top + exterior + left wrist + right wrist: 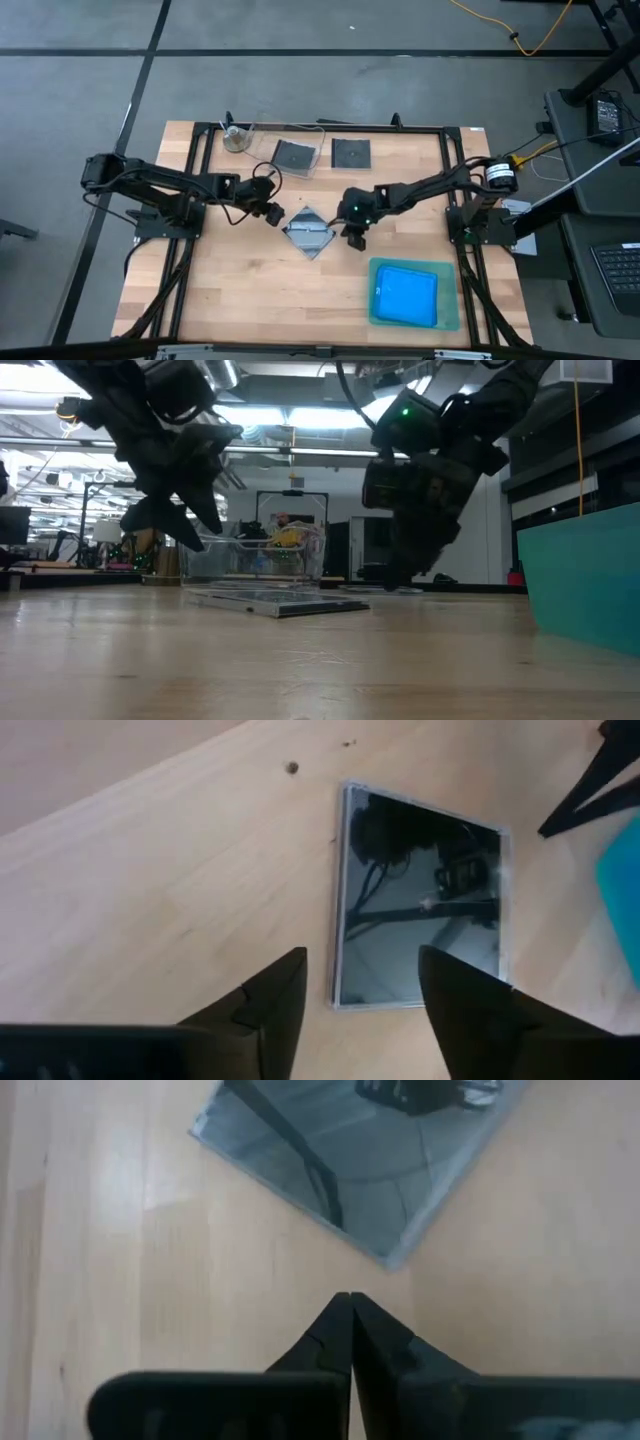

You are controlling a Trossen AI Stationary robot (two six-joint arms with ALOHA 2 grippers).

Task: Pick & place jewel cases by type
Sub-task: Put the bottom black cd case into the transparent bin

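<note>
Your left claw point(360, 995) hangs released just above the near edge of the glossy dark square jewel case point(309, 233), which lies flat on the light wooden bench point(230, 290) at mid-bench, turned corner-on between the two arms. Your right claw point(349, 1320) is clenched on nothing, tips together just beside the case's opposite corner.

To grip well, bring the left fingers point(262, 1005) down so they straddle one thin edge squarely, not a corner; the case is flat and slick, so it will likely skid. You could use the shut right claw as a stop on the far side.

The other two dark square cases sit at the back: one point(293, 155) inside the clear plastic rectangular tub point(262, 135), one point(350, 152) on the bench beside it. The bright blue rectangular case lies in the green translucent tray point(452, 300) at the front right. The lane from the centre back to the tub looks open; mind the tub's raised wall and the right arm close by.
</note>
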